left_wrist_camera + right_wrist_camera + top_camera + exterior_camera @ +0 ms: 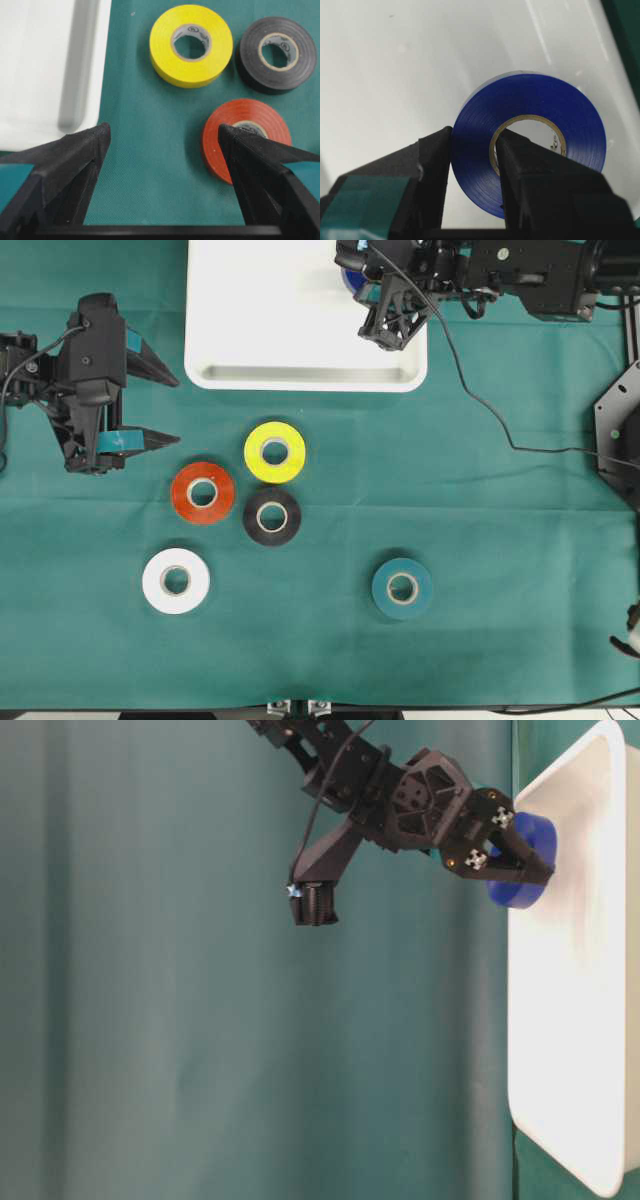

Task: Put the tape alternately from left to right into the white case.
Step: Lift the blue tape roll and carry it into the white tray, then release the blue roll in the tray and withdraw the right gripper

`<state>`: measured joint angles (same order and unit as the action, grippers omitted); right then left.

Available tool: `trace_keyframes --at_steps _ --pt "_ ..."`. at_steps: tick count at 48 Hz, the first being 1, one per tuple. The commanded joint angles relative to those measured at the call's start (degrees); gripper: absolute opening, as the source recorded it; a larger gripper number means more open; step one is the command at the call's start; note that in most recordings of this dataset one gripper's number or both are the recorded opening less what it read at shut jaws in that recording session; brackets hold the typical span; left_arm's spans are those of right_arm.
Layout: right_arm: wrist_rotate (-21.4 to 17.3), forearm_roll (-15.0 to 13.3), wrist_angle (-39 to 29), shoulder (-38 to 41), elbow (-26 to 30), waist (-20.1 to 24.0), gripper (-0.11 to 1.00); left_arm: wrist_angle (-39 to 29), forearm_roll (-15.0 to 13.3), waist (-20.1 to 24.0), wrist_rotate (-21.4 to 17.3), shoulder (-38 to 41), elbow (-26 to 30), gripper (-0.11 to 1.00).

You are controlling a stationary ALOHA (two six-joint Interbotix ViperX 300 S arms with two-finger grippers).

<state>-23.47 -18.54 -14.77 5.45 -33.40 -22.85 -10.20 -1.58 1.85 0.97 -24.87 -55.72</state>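
Pincer fingers of the left pincer (150, 405) stand wide apart at nine o'clock, five ring-shaped tape rolls lie on the green-clothed desk (500, 570), and at one o'clock the right pincer (472, 165) clamps the blue ring-shaped tape roll (540, 115) over the shallow white plastic case (240, 375).

The left arm lies along the left side of the overhead view, its wrist tilted partway down and pointing toward the middle. The left gripper (165, 410) has its jaws spread wide apart with nothing between them; in its own wrist view the two dark fingers (75, 165) stand at either edge with a broad gap.

The right arm reaches in from the upper right, cable trailing off it, wrist angled downward. The right gripper (515, 855) has its jaws drawn close, pinching one wall of the blue roll (530, 145), one finger outside and the other through the core.
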Motion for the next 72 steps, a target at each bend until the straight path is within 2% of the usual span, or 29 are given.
trace_keyframes --at_steps 1,43,45,52,55,60,72 --pt "0.09 -0.35 1.49 -0.35 0.97 -0.62 0.28 0.26 -0.09 0.18 0.18 -0.26 0.53 0.76" --pt "0.18 -0.44 -0.26 0.0 1.14 -0.88 0.28 0.26 -0.09 0.09 0.18 -0.26 0.88 0.76" --pt "0.18 -0.44 -0.26 0.0 1.05 -0.88 0.34 0.26 -0.09 0.09 0.18 -0.26 0.88 0.76" --pt "0.26 -0.44 -0.26 0.0 1.14 -0.88 0.78 0.26 -0.09 0.18 0.18 -0.26 0.79 0.76" --pt "0.18 -0.44 -0.26 0.0 1.14 -0.88 0.9 0.18 -0.09 0.09 0.18 -0.26 0.7 0.76" --pt "0.18 -0.44 -0.26 -0.09 1.14 -0.79 0.83 0.26 -0.09 0.18 0.18 -0.26 0.62 0.76" --pt "0.18 -0.44 -0.35 -0.79 1.14 0.0 0.83 0.26 -0.09 0.18 0.18 -0.26 0.62 0.76"
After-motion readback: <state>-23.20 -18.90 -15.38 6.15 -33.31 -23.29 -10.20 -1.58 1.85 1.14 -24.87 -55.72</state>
